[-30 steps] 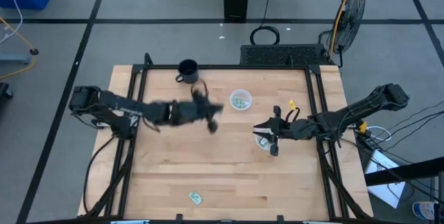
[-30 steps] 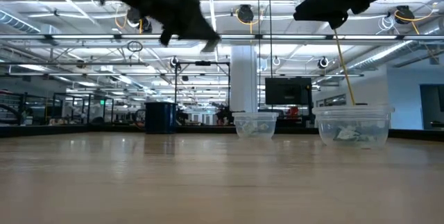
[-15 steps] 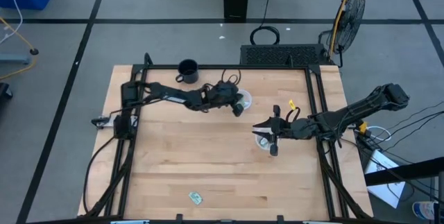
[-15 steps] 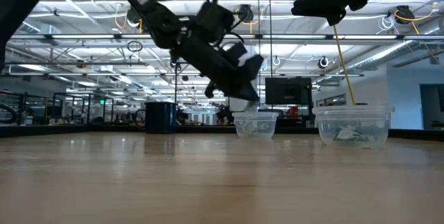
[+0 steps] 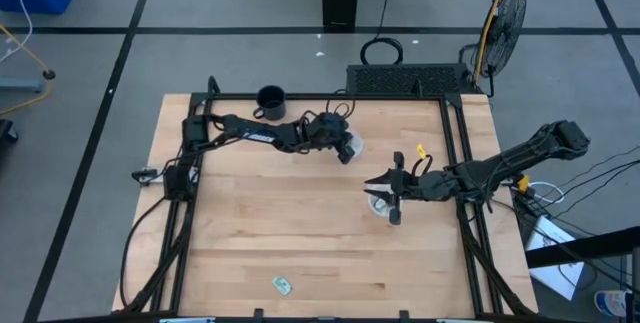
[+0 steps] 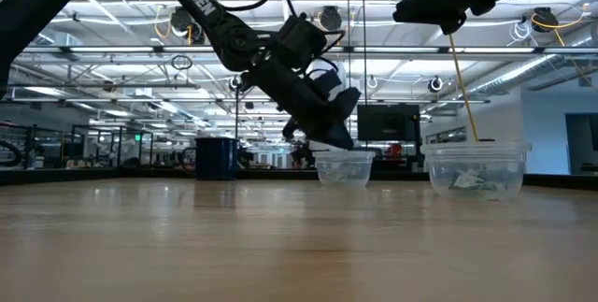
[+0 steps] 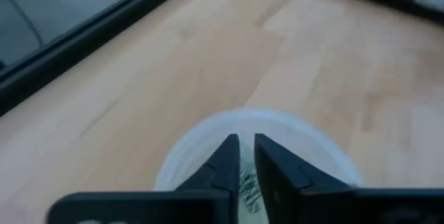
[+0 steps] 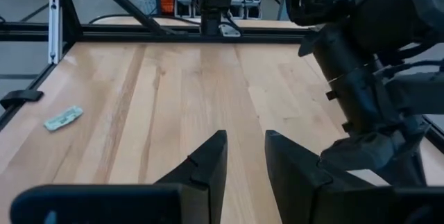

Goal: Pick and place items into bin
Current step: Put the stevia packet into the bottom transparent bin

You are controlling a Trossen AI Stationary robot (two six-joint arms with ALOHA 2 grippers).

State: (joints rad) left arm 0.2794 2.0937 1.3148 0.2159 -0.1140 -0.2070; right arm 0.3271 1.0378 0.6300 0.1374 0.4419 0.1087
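Packets (image 7: 248,191) pinched between the left gripper's (image 7: 241,156) nearly closed jaws hang over a clear tub (image 5: 352,146) at the bench's far side, where an off-centre release could drop them outside, while the right gripper (image 8: 241,156), jaws spread, hovers over another tub (image 6: 472,171).

Open table in front, crowded back edge

My left gripper (image 5: 349,149) hung over one clear tub (image 6: 344,167), my right gripper (image 5: 385,189) over the other (image 6: 475,172); the black mug (image 5: 270,101) stood near the far rail. The wide front half lay open except one packet (image 5: 282,284).
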